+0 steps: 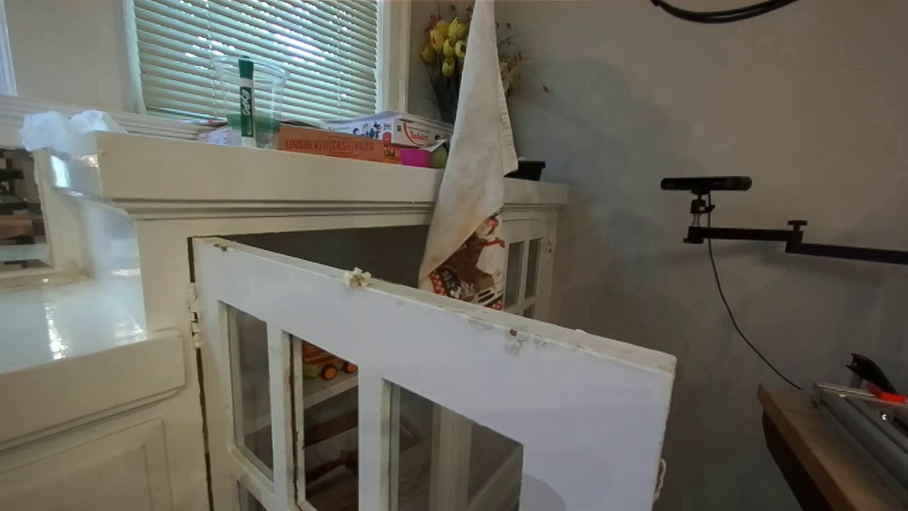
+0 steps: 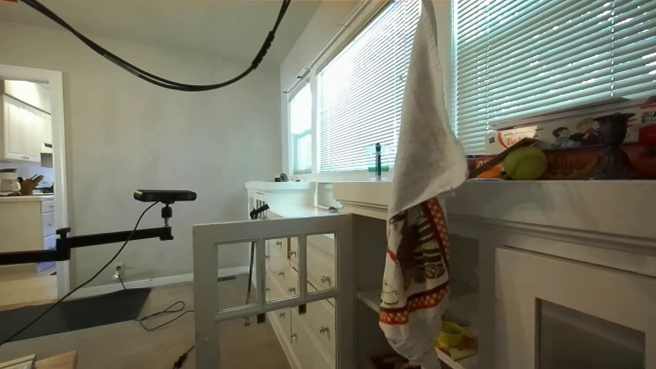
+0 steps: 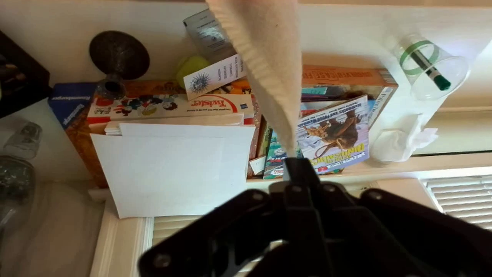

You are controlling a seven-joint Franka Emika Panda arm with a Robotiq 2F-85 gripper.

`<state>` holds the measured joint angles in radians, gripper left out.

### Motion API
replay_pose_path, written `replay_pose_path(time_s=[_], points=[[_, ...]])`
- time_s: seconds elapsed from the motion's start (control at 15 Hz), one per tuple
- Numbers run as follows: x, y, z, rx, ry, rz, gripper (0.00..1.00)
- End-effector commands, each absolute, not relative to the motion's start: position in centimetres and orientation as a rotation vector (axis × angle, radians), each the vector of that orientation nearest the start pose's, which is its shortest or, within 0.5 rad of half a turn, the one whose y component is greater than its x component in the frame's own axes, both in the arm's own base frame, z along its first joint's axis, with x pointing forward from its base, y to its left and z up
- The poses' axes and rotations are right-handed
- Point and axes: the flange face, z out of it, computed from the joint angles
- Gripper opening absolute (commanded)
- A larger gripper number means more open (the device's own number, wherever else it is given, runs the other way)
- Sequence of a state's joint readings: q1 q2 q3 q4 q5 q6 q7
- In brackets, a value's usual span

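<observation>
While only the wrist view shows you the gripper (image 3: 296, 163), clamped closed on the narrowed end of the cloth towel (image 3: 269, 61), both exterior views show that towel hanging before the cabinet (image 1: 284, 177), near its open door (image 1: 454, 355). You can count one towel in its grip, one open door and, atop the cabinet, one clear cup (image 1: 268, 121), one green-capped marker (image 1: 246, 103) and one tennis ball (image 2: 525, 163).
</observation>
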<state>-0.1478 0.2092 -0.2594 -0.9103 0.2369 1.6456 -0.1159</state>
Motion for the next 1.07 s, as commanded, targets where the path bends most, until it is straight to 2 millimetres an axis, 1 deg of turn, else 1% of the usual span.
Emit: replay_pose_path(time_s=[0.0, 0.2, 0.33, 0.73, 0.87, 1.0], points=[[56.2, -19.5, 83.6, -3.066, 0.234, -0.926, 0.0], [56.3, -20.2, 84.4, -3.131, 0.154, -0.978, 0.0], [56.2, -20.3, 85.1, -3.185, 0.088, -1.019, 0.0], [56.0, -19.6, 87.4, -3.375, -0.157, -1.163, 0.0], [55.9, -19.5, 87.9, -3.404, -0.225, -1.202, 0.0], [56.2, -19.1, 88.3, -3.389, -0.3, -1.248, 0.0]])
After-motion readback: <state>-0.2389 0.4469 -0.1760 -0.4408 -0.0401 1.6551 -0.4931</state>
